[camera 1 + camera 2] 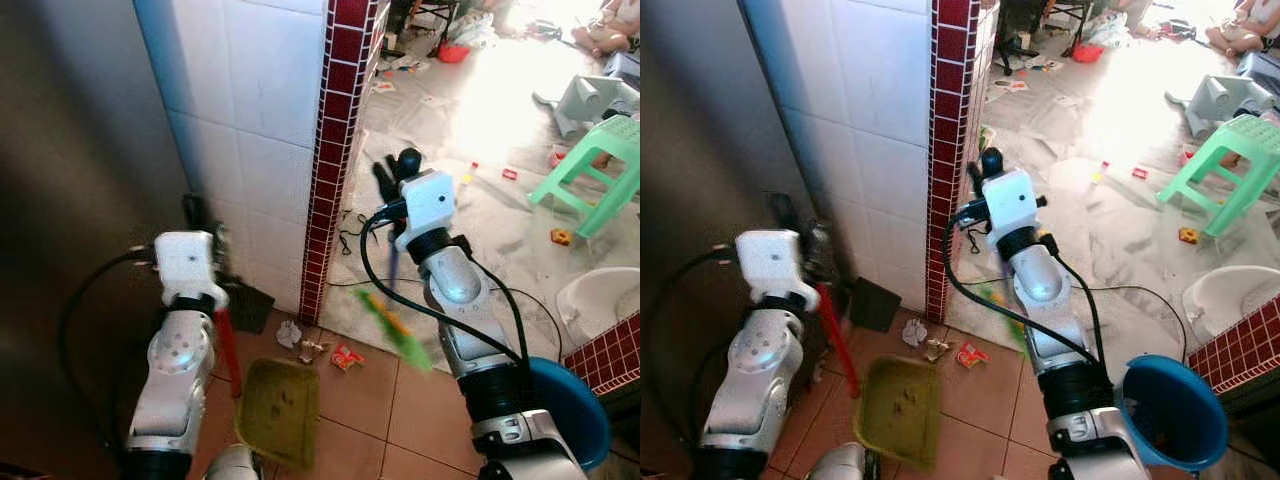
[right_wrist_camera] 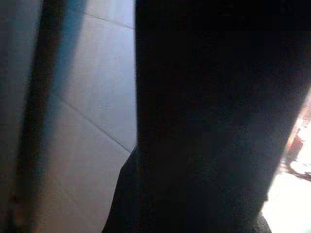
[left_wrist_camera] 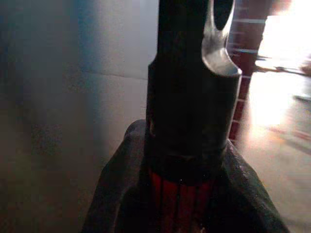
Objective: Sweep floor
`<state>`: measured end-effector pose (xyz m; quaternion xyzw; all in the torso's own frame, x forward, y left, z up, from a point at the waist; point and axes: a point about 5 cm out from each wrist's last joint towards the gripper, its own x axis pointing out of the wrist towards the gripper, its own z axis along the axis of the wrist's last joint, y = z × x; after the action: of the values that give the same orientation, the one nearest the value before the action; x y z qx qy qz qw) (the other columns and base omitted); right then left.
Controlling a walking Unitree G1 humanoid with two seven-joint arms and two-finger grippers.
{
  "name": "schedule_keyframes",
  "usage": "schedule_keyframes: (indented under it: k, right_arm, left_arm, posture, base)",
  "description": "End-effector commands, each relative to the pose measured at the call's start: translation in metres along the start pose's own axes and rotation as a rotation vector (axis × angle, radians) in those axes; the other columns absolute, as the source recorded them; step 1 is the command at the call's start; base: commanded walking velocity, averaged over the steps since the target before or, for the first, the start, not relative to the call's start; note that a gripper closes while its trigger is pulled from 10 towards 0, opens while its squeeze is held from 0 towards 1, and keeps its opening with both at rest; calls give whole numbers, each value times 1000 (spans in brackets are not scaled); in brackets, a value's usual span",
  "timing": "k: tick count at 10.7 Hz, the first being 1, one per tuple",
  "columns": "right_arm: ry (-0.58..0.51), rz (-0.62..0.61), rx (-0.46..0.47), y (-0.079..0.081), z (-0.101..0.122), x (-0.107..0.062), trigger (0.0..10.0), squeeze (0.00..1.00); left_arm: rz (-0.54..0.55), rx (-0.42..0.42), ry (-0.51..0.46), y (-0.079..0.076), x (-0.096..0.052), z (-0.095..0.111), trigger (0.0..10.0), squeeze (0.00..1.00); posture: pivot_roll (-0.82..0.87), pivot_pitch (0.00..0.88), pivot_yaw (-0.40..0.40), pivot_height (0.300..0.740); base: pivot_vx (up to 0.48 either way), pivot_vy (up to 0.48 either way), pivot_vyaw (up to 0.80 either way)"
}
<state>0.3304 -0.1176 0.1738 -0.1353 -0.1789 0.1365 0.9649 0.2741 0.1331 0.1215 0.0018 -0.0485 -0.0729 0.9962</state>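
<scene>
Gripping the red dustpan handle high up, the left hand keeps the light, stiff green dustpan below itself, while the right hand, closed on the thin broom, needs firm hold because crumpled litter lies just beyond the pan.

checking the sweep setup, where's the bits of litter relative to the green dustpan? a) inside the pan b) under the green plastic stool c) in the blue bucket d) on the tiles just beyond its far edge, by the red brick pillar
d: the crumpled white paper and red wrapper litter lie on the tiles just past the far edge of the olive-green plastic dustpan, near the foot of the red brick-tiled pillar.
</scene>
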Motion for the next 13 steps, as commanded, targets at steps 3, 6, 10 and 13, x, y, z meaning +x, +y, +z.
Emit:
schedule_keyframes:
  k: [3, 6, 10, 13]
  right_arm:
    - [-30, -29, -60, -8, 5, 2, 10000, 0]
    - [-27, -33, -70, -6, 4, 1, 10000, 0]
    - [-32, -37, 9, -2, 3, 0, 10000, 0]
    - [-44, -11, 17, 2, 5, 2, 10000, 0]
  left_arm:
    - [-302, -33, -6, -28, -3, 8, 10000, 0]
    - [-409, 28, -7, -31, -4, 7, 10000, 0]
    - [63, 28, -1, 10, 0, 6, 10000, 0]
    - [120, 3, -12, 7, -2, 7, 10000, 0]
  posture:
    - [14, 7, -39, 740]
    - [11, 9, -35, 740]
    - [18, 0, -40, 740]
    - [19, 0, -51, 740]
  base:
    - [0, 0, 0]
    - [0, 0, 0]
    - [0, 0, 0]
    - [94, 0, 619]
